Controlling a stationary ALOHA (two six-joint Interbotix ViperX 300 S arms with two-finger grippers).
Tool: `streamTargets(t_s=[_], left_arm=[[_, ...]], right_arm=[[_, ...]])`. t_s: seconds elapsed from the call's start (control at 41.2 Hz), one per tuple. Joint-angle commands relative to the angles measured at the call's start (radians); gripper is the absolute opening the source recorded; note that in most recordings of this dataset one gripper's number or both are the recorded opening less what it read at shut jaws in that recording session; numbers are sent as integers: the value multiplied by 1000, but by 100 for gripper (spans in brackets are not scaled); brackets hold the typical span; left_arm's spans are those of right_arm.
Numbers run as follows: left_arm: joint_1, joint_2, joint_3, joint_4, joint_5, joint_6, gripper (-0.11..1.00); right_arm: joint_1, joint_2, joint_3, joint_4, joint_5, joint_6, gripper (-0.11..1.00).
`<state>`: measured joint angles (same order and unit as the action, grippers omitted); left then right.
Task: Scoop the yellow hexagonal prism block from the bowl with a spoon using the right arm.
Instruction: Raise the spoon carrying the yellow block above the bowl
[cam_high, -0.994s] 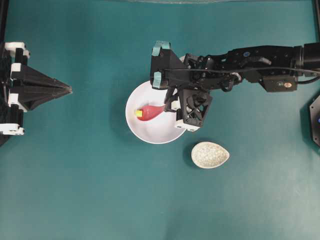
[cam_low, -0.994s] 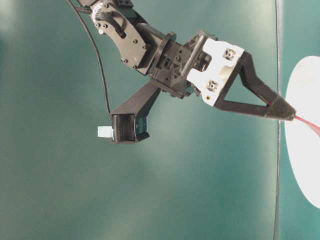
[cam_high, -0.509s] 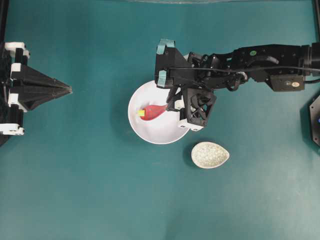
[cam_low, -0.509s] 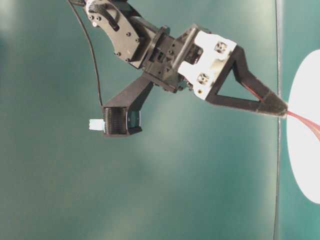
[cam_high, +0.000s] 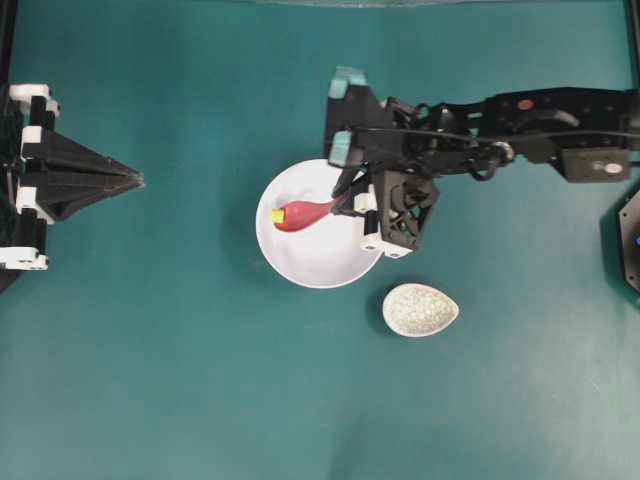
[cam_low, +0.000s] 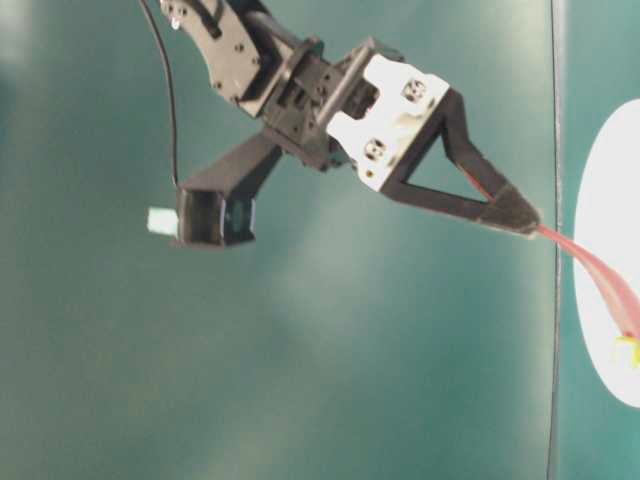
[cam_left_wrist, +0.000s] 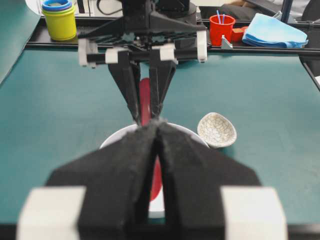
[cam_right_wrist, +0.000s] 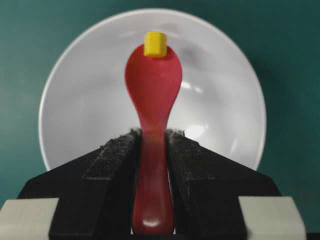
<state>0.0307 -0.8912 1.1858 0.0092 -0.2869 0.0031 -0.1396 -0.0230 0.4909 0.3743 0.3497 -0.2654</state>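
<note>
The white bowl (cam_high: 320, 255) stands mid-table. My right gripper (cam_high: 347, 200) hangs over its far-right rim, shut on the handle of the red-pink spoon (cam_high: 300, 213). The scoop reaches left over the bowl. The yellow hexagonal prism block (cam_high: 277, 215) sits at the scoop's far tip. In the right wrist view the fingers (cam_right_wrist: 112, 155) clamp the spoon (cam_right_wrist: 152, 90), with the block (cam_right_wrist: 155, 44) on its front edge above the bowl (cam_right_wrist: 85, 100). The table-level view shows the spoon (cam_low: 600, 278) slanting from the gripper (cam_low: 522, 217) to the block (cam_low: 628, 348). My left gripper (cam_high: 136, 180) rests shut at the left edge, holding nothing.
A small speckled egg-shaped dish (cam_high: 420, 309) lies just right of and below the bowl. In the left wrist view stacked yellow and blue cups (cam_left_wrist: 59, 20), a red cup (cam_left_wrist: 221, 27) and a blue cloth (cam_left_wrist: 274, 31) sit beyond the table's far edge.
The right gripper has risen slightly, taking the spoon along. The block has stayed at the scoop's tip and now shows in the table-level view. The left arm has not moved.
</note>
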Motion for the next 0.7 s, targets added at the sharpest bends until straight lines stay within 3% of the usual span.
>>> streamTargets(t_s=[0.0, 0.679], left_arm=[[2, 0, -26, 3, -11, 2, 3], [2, 0, -28, 3, -71, 0, 3]], right_arm=[[2, -58, 20, 18, -64, -2, 25], [83, -298, 308, 21, -403, -6, 25]])
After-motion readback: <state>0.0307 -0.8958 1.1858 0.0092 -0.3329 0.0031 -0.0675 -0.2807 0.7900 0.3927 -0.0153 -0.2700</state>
